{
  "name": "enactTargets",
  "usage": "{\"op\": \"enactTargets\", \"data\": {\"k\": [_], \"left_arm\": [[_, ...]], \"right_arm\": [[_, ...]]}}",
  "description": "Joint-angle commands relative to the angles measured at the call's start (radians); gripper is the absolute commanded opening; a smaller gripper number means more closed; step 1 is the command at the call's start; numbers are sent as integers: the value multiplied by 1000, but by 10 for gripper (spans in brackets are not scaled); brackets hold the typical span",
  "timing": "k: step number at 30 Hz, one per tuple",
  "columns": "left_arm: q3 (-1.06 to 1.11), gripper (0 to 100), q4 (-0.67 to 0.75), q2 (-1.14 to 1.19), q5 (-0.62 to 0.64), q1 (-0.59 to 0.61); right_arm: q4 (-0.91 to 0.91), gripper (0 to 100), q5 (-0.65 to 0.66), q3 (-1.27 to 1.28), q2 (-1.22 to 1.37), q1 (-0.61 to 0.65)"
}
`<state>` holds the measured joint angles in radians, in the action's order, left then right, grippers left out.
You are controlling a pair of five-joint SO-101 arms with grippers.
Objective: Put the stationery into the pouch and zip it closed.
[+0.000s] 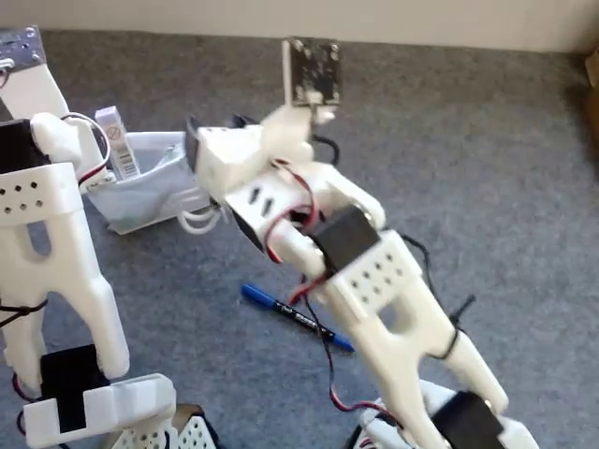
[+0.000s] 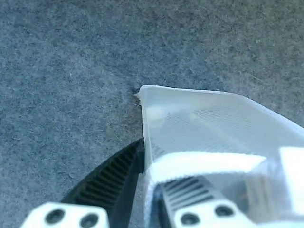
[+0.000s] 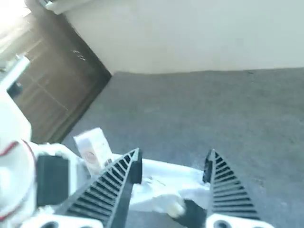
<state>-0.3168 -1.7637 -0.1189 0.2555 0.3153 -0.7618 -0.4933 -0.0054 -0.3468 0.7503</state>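
Nearest the lens, two white arms are seen rising from the lower edge of the high view, the left arm [image 1: 56, 271] at the left and the right arm [image 1: 374, 281] slanting up from the lower right. At the far left, the left gripper [image 2: 151, 166] is closed on the pouch [image 1: 150, 192], whose thin wall is pinched between the two ribbed fingers close to a corner. The pouch is laid on the grey carpet [image 1: 487, 168] near the left edge, and a small box [image 1: 118, 142] is stood upright inside it, on the side nearer the left arm. Just right of the pouch, the right gripper [image 3: 174, 153] is held above the pouch's rim with its fingers spread apart and nothing between them. A blue pen [image 1: 295, 316] is left lying on the carpet between the two arms, well apart from the pouch; its right end is crossed by the right arm. To the right of that arm, a broad stretch of carpet is seen running up to the pale wall [image 1: 449, 23] at the back.
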Motion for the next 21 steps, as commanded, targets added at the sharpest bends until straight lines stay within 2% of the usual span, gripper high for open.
{"op": "enactTargets", "data": {"k": [1,11,21], "left_arm": [[2,7,-5,-18,18,-73],[7,7,-6,-18,48,-93],[50,7,-3,-18,48,-87]], "right_arm": [[27,205,-15,-179,39,50],[28,205,-15,-352,251,120],[25,205,-9,-433,364,120]]}}
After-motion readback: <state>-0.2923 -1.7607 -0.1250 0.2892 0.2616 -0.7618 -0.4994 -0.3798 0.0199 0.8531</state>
